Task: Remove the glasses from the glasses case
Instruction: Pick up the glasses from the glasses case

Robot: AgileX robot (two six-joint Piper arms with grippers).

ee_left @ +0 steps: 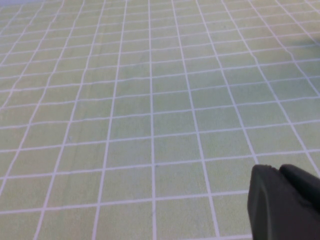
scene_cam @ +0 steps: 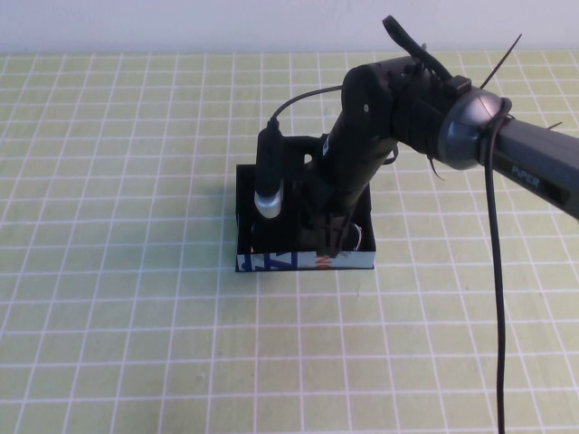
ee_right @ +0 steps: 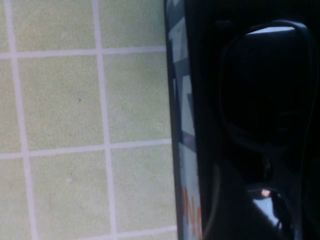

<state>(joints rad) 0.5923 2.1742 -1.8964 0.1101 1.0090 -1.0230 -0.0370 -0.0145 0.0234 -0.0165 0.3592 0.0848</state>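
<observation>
The glasses case (scene_cam: 303,262) is a shallow black box with a white front edge printed in blue and orange, standing in the middle of the green gridded mat. My right gripper (scene_cam: 327,242) reaches down into it near the front wall. In the high view the arm hides the glasses. In the right wrist view one dark lens and the black frame of the glasses (ee_right: 265,85) lie inside the box, just behind the printed edge (ee_right: 180,125). My left gripper (ee_left: 287,200) is shut and empty above bare mat, and it does not show in the high view.
The right arm (scene_cam: 507,154) slants in from the right with a black cable (scene_cam: 496,298) hanging down to the front edge. Its wrist camera (scene_cam: 270,185) hangs over the box's left side. Green gridded mat (scene_cam: 118,271) surrounds the box.
</observation>
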